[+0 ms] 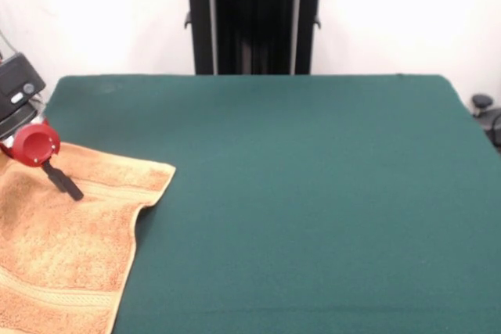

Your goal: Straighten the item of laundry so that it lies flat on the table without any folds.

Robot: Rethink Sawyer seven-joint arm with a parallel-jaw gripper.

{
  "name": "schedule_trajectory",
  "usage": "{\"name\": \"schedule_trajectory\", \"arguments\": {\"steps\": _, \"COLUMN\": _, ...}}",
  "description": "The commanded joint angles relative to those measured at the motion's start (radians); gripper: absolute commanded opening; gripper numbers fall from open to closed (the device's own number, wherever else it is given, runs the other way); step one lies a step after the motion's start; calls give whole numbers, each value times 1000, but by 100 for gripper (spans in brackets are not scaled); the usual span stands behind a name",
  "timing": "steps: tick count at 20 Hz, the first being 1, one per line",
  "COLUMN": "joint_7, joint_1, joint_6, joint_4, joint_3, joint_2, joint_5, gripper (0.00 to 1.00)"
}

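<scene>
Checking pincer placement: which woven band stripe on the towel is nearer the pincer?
The upper band stripe of the orange-tan terry towel, beside the black pincer; the other runs near the bottom.

Small orange-tan terry-cloth hand towel (59,248) lies on the large rectangular dark green felt-topped table (313,193) at its near left corner, running past the left and near edges. Red and black gripper (63,181) reaches in over the left edge, its tip over the towel's far part. Table's right side bare
</scene>
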Motion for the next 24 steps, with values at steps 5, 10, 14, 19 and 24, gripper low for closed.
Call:
{"name": "schedule_trajectory", "arguments": {"steps": 5, "joint_7": -47, "joint_1": 147, "joint_6": -263, "joint_4": 62, "joint_3": 132, "joint_2": 272, "joint_5": -45, "gripper": 100}}
{"name": "schedule_trajectory", "arguments": {"steps": 10, "joint_7": 31, "joint_1": 184, "joint_6": -262, "joint_4": 66, "joint_3": 94, "joint_2": 244, "joint_5": -37, "gripper": 100}}
{"name": "schedule_trajectory", "arguments": {"steps": 14, "joint_7": 92, "joint_1": 204, "joint_6": -272, "joint_4": 76, "joint_3": 78, "joint_2": 233, "joint_5": -17, "gripper": 100}}
{"name": "schedule_trajectory", "arguments": {"steps": 19, "joint_7": 166, "joint_1": 230, "joint_6": -302, "joint_4": 91, "joint_3": 62, "joint_2": 224, "joint_5": 16, "gripper": 100}}
{"name": "schedule_trajectory", "arguments": {"steps": 24, "joint_7": 202, "joint_1": 251, "joint_6": -317, "joint_4": 103, "joint_3": 45, "joint_2": 215, "joint_5": 53, "gripper": 100}}
